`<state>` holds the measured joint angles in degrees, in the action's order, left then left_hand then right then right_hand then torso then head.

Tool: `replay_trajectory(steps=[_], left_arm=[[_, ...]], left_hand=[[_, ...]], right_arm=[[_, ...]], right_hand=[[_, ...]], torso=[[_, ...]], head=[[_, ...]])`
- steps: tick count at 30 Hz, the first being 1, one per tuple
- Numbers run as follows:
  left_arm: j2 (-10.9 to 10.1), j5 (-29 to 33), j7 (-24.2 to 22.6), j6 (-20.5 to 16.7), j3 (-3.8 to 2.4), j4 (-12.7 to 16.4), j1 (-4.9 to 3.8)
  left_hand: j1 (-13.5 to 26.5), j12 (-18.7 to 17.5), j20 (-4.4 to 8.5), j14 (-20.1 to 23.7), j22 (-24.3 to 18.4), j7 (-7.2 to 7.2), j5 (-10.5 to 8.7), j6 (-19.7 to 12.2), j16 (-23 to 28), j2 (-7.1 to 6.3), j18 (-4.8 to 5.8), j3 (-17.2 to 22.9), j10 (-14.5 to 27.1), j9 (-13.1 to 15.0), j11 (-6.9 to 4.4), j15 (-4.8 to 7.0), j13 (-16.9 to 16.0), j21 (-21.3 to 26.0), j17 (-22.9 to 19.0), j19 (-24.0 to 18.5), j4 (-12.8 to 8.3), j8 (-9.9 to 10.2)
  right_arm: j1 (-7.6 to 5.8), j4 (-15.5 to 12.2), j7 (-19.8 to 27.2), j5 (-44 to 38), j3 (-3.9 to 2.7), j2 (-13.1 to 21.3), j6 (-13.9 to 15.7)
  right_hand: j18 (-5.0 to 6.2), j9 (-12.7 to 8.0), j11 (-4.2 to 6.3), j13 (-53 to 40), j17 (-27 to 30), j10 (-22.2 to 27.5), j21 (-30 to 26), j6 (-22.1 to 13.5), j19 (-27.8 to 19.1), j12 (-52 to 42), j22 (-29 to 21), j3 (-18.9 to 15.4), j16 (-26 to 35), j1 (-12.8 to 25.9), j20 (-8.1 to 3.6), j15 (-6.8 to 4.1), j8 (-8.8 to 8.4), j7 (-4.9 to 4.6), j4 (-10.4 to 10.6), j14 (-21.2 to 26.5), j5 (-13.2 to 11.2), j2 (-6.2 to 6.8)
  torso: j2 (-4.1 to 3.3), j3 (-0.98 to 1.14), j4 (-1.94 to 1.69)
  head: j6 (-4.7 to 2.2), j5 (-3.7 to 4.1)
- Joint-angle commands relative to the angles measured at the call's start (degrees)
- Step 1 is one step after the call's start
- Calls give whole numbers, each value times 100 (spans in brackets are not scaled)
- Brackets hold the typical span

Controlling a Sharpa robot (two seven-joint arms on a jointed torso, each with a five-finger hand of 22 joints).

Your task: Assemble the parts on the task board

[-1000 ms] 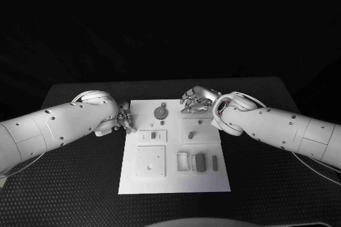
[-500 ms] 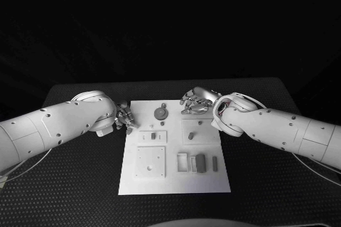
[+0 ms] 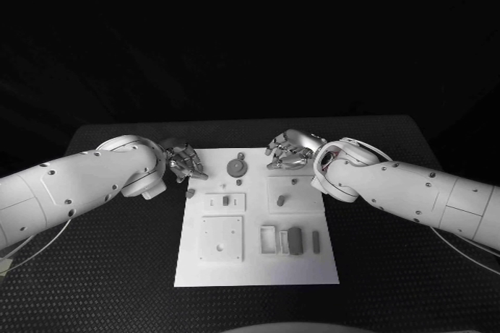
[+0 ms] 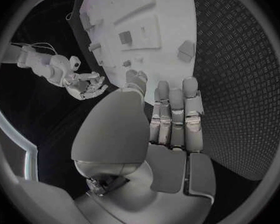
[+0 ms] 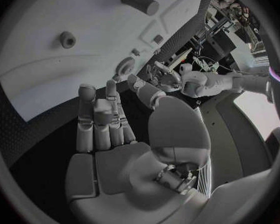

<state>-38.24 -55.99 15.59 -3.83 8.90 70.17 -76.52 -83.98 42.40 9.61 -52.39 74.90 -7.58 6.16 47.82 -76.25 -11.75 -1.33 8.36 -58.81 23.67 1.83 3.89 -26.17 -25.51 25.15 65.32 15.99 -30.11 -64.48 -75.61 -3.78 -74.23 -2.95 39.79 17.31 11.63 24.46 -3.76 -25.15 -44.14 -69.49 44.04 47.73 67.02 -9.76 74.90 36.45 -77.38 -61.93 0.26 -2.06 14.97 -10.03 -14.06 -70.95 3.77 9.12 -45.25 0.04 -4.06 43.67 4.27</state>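
While grey parts lie in the near recesses of the white task board at the black table's centre, my left hand and right hand hover beyond at its far corners, fingers apart, apparently holding nothing.

From the head view, the silver right hand covers the far right corner of the white rectangular task board; its small grey parts are too tiny to identify.
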Motion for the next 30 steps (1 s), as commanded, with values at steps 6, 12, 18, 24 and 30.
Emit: replay_trajectory(steps=[6,12,18,24,30], left_arm=[[-595,-935,-1701,-1137,33,620,-4],[-1073,-2005,-1881,-1718,361,1138,-8],[-1354,-2660,-1756,-1863,480,1467,-13],[-1401,-3220,-1565,-1844,481,1529,-9],[-1358,-4098,-1477,-2014,482,1530,32]], left_hand=[[-769,-1354,-282,231,-200,72,99,342,371,112,-250,-151,124,-159,311,-288,711,407,-116,-220,34,316],[-1118,-2390,-422,217,-437,79,581,294,767,13,-277,-172,-98,-253,448,-420,1080,753,-177,-236,49,677],[-847,-2847,-500,182,-506,-360,2390,-129,897,-485,-322,96,-60,-362,551,-508,1139,887,-84,-181,36,972],[-738,-2896,-565,399,-397,-473,2301,-476,851,-518,-359,-178,175,-386,609,-608,1053,932,122,-330,-252,1111],[-288,-2646,-582,479,-408,-401,-304,-519,857,-560,-391,-1623,429,-307,605,-573,875,998,264,-262,78,1037]], right_arm=[[8,10,64,-2,0,36,21],[17,47,77,8,0,56,29],[24,94,93,17,0,60,43],[29,98,98,20,0,63,57],[40,104,97,28,0,58,55]], right_hand=[[337,-7,-45,-8,9,-4,-35,-6,3,-33,111,-2,24,53,-52,-12,8,-45,35,47,7,5],[337,-7,-45,-9,9,-4,-35,-7,4,-33,111,-2,24,53,-53,-12,8,-45,35,47,7,5],[337,-7,-45,-9,8,-4,-34,-7,5,-33,112,-2,23,53,-53,-12,9,-45,36,46,7,6],[337,-7,-45,-9,8,-4,-34,-7,6,-34,112,-2,22,53,-54,-12,9,-45,37,45,7,6],[337,-7,-45,-10,8,-5,-33,-6,8,-35,112,-2,21,53,-54,-12,10,-45,39,43,7,4]], torso=[[6,-6,-6],[8,-11,-11],[8,-18,-14],[3,-16,-7],[-6,-14,1]], head=[[-12,-31],[-3,-87],[2,-136],[-12,-182],[-21,-218]])
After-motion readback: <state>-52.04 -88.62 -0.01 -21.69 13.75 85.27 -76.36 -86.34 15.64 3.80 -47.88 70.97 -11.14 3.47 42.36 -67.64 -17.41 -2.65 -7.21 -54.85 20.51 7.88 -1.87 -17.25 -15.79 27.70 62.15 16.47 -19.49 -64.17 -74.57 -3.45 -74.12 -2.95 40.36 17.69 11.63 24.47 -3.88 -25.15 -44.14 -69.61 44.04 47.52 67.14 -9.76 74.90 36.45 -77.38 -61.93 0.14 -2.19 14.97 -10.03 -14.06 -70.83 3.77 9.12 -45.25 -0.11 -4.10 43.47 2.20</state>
